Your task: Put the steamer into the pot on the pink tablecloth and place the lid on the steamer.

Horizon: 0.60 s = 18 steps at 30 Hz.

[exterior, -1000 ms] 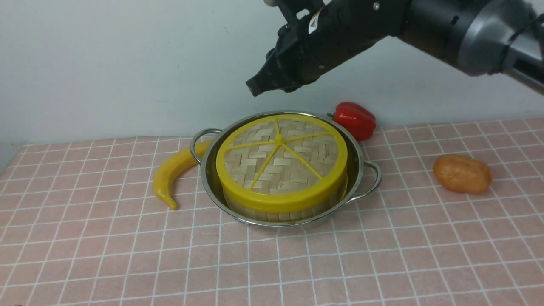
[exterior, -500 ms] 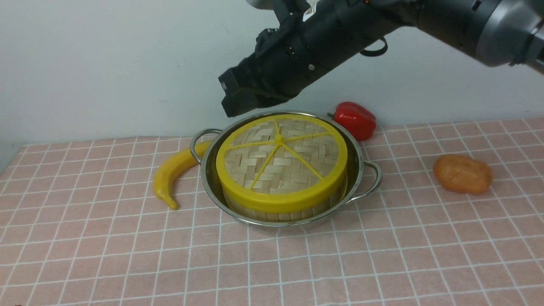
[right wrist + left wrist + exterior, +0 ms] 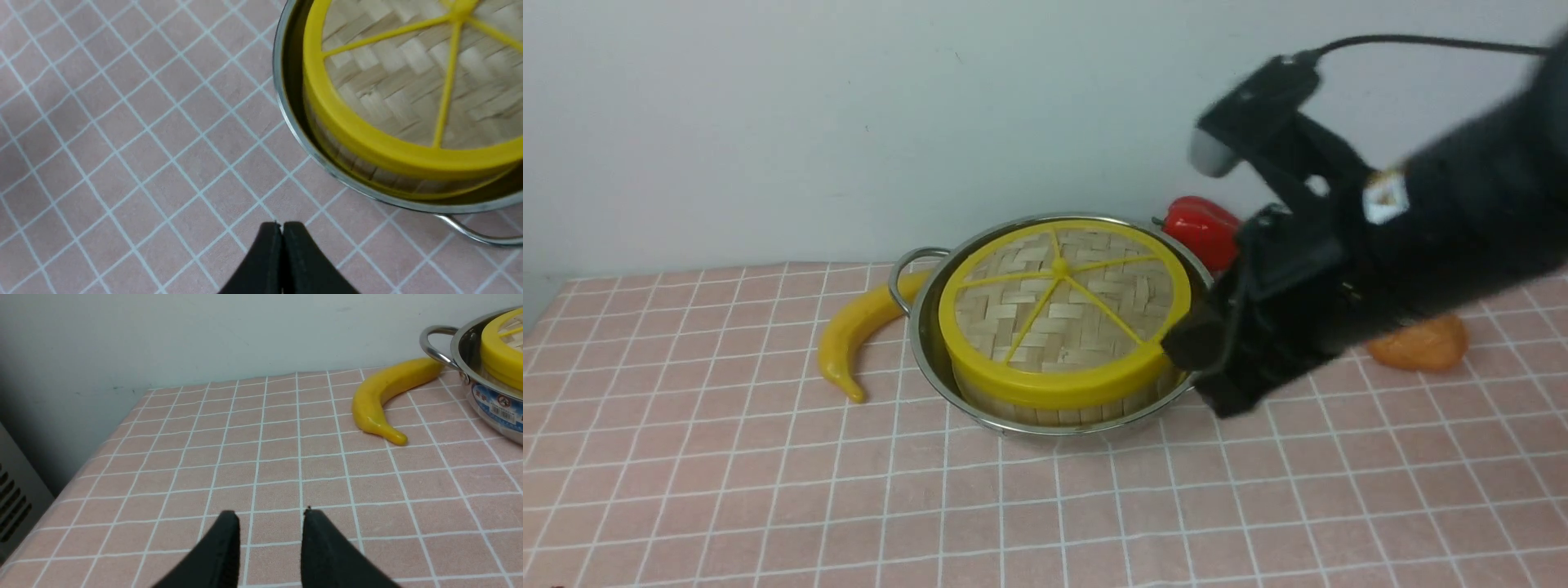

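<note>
Steamer (image 3: 1045, 403) seated in pot (image 3: 931, 359), covered by lid (image 3: 1005, 327), right jaws (image 3: 281, 228) clenched, left jaws (image 3: 270, 522) parted

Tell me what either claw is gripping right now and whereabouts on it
Nothing is held: the right claw is shut on nothing, and the left claw stands open with only tablecloth visible between its tips.

Pot (image 3: 490, 386): blue-and-white sticker (image 3: 500, 406) on its outer side, with barcode and round red prohibition-type sign; sticker wording too small to read. Right arm (image 3: 1339, 245): whitish label with orange patch, blurred, nothing readable.
</note>
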### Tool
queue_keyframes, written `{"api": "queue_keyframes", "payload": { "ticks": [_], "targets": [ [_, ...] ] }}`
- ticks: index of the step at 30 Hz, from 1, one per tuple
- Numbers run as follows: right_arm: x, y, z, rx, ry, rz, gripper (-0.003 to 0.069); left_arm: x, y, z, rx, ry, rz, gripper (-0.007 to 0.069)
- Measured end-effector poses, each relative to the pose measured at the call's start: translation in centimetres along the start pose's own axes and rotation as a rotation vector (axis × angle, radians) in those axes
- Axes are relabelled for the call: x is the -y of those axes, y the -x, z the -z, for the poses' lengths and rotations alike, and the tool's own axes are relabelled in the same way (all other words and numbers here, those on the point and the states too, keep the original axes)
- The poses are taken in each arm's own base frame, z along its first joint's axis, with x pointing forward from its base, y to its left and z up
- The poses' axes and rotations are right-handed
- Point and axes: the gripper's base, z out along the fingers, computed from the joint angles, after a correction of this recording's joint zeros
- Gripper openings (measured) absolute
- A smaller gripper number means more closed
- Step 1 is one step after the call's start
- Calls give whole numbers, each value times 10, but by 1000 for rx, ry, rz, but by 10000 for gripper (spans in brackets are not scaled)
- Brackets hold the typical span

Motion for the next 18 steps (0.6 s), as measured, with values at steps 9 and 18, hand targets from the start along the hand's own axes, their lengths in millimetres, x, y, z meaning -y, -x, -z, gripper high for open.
{"api": "queue_keyframes", "payload": {
  "ticks": [9,18],
  "targets": [
    [10,-127,104,541,-381,-71,33,0,0,0,0,0,0,211],
    [8,-219,107,700,-679,-185,55,0,0,0,0,0,0,211]
  ]
}}
